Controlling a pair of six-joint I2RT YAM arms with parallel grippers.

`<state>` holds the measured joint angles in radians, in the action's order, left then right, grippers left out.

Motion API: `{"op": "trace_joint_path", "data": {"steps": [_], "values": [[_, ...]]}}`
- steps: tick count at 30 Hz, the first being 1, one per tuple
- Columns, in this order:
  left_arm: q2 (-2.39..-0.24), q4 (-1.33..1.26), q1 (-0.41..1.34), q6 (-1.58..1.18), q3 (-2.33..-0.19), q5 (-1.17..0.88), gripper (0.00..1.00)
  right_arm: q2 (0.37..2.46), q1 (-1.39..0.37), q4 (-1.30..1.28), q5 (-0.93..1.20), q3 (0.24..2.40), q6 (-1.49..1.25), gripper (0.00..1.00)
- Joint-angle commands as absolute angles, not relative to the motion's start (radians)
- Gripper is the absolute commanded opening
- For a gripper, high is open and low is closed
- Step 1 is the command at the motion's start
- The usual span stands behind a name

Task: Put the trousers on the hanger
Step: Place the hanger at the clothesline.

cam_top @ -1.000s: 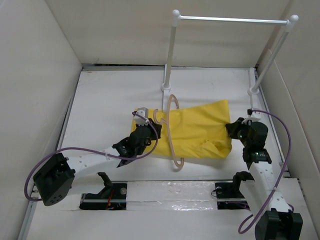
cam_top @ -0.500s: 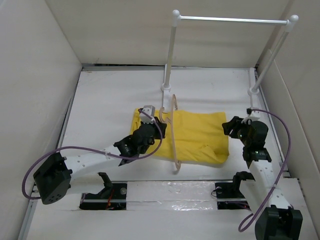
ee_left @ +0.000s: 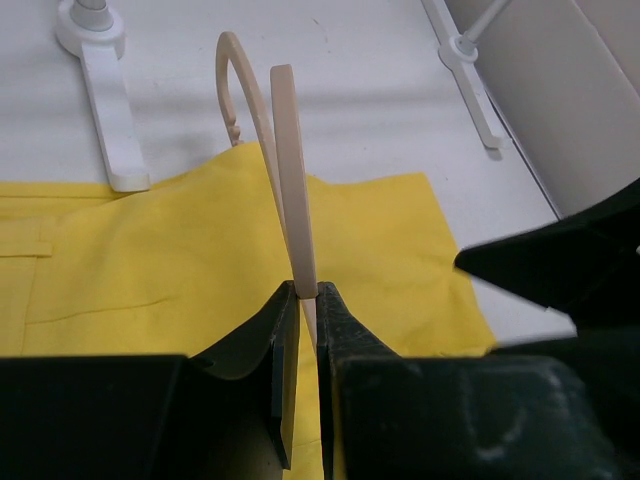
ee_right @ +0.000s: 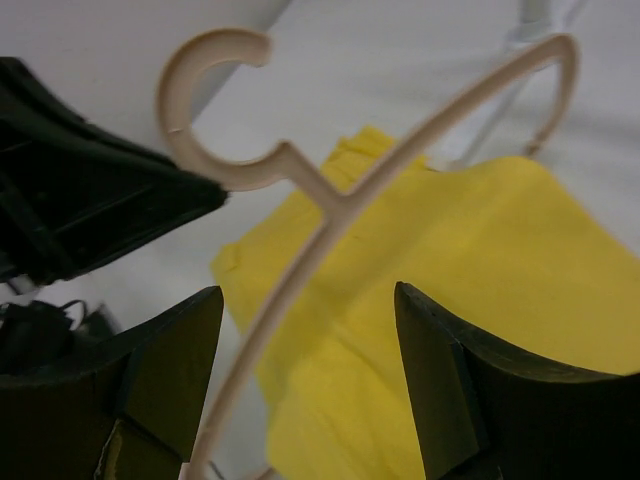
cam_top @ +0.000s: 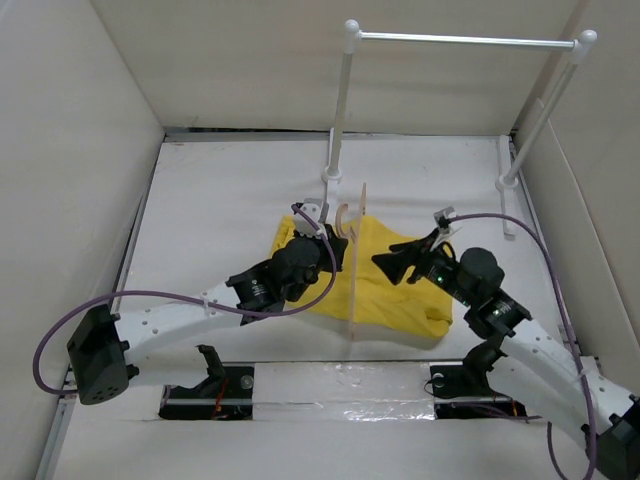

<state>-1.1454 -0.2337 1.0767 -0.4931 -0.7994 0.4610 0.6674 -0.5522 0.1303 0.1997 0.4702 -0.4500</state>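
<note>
The yellow trousers (cam_top: 405, 285) are partly lifted mid-table, with fabric showing on both sides of the hanger. The cream hanger (cam_top: 354, 280) stands on edge, its hook (cam_top: 345, 215) toward my left gripper. My left gripper (cam_top: 335, 250) is shut on the hanger's frame. In the left wrist view the slim hanger (ee_left: 288, 170) rises from between the shut fingertips (ee_left: 308, 295) above the trousers (ee_left: 150, 270). My right gripper (cam_top: 388, 265) hovers open just right of the hanger. Its wrist view shows the hanger (ee_right: 340, 200) before the wide gap (ee_right: 310, 310), untouched, with the trousers (ee_right: 490, 280) behind.
A white-posted rack with a metal bar (cam_top: 465, 40) stands at the back, with its feet (cam_top: 332, 180) on the table close behind the hanger's hook. White walls (cam_top: 70, 150) close in the left, right and back sides. The arm bases sit along the near edge.
The right gripper has opened, let go of the trousers' right edge and swung left toward the hanger. The left gripper has tipped the hanger up on edge and moved right.
</note>
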Motion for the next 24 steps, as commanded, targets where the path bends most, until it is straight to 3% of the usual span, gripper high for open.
{"op": "trace_joint_path", "data": {"steps": [1,5,12,20,24], "values": [[-1.103,-0.348,1.081,-0.48,-0.893,0.466,0.0,0.715,-0.711,0.304,0.034,0.44,-0.594,0.75],[-1.104,-0.353,1.103,-0.466,-0.925,0.465,0.0,0.807,-0.827,0.363,-0.104,0.436,-0.646,0.74],[-1.121,-0.33,1.121,-0.454,-0.971,0.451,0.0,0.954,-0.847,0.471,-0.069,0.434,-0.695,0.64],[-1.181,-0.308,1.121,-0.41,-1.048,0.468,0.0,1.003,-0.914,0.587,-0.025,0.43,-0.784,0.39],[-1.226,-0.321,1.089,-0.377,-1.123,0.439,0.0,0.988,-0.928,0.632,-0.008,0.419,-0.83,0.18]]}}
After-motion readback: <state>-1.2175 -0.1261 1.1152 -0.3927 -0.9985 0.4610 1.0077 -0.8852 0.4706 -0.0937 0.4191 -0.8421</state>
